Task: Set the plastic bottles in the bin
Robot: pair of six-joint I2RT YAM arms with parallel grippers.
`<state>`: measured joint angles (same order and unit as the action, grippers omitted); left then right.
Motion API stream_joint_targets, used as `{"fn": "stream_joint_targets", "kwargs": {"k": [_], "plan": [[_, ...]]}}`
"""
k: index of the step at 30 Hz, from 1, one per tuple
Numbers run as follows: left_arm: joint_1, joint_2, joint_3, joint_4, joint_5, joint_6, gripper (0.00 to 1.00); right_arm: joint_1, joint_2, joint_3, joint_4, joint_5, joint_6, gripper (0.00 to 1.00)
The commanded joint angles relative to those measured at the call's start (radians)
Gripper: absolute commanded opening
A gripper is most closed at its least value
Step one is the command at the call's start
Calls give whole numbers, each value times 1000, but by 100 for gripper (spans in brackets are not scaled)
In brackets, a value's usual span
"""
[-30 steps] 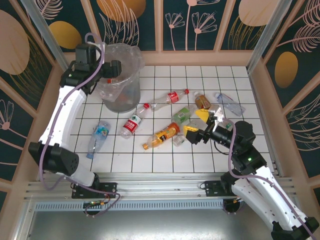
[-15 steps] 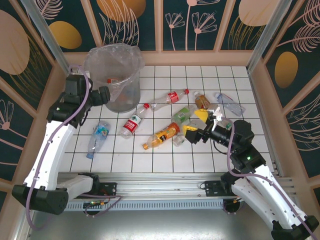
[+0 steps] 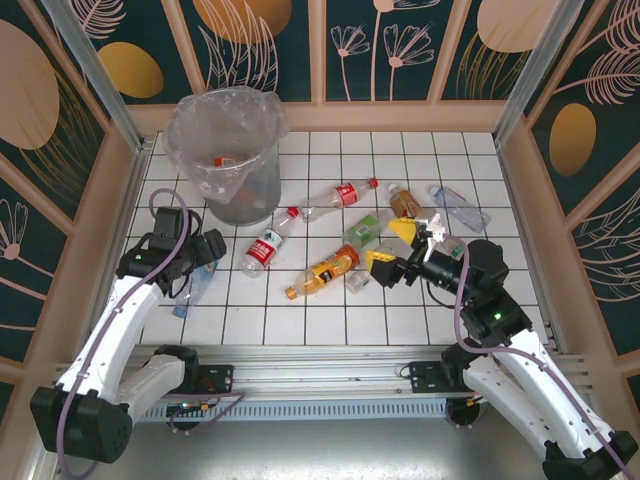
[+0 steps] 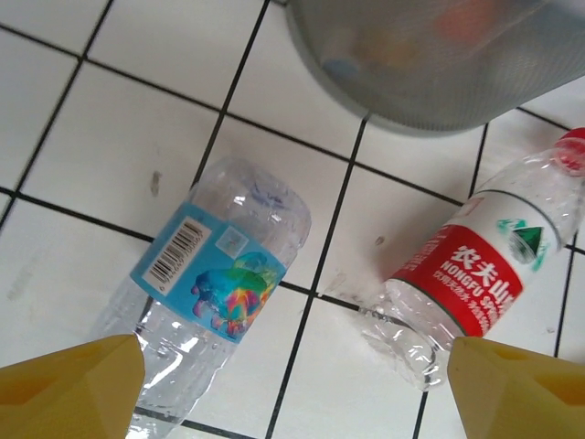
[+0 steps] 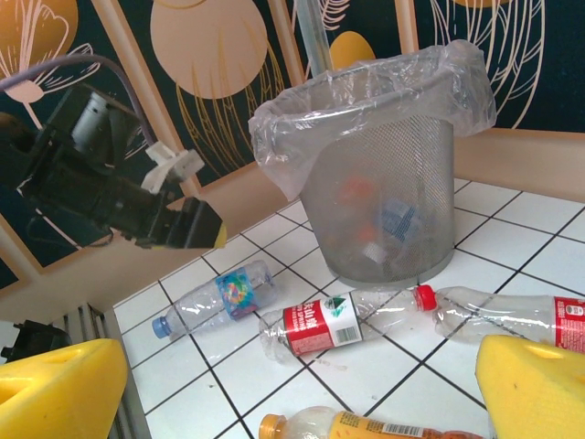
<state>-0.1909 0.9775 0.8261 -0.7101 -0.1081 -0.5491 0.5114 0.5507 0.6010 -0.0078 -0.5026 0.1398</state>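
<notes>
left tool (image 4: 292, 402) wide, empty, hovers over blue-label bottle (image 4: 215, 274) by the table (image 3: 330, 320) left edge, just nearside of the bin (image 3: 245, 195). Bottle's long axis runs roughly near-far, base toward bin, skewed to the jaw line. Left arm nearest. right tool (image 3: 392, 248) wide, empty, toward right edge.

a white tiled tabletop (image 3: 330, 322) is lying inside a wooden frame (image 3: 400, 116); dark teal panels (image 3: 398, 48) with gold discs and pale flowers are standing around it; a metal rail (image 3: 330, 372) is running along the near edge.
</notes>
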Motion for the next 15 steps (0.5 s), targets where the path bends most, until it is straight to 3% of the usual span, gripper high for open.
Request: {"fn": "stream_joint_targets", "kwargs": {"k": [1,15], "plan": [[-4,40,-66,98,17,-56,87,-7,-9,33,-2,-24,10,98],[-2,212,-112,157,-68,-3,91,-6,-29,37,-15,-14,-6,99]]}}
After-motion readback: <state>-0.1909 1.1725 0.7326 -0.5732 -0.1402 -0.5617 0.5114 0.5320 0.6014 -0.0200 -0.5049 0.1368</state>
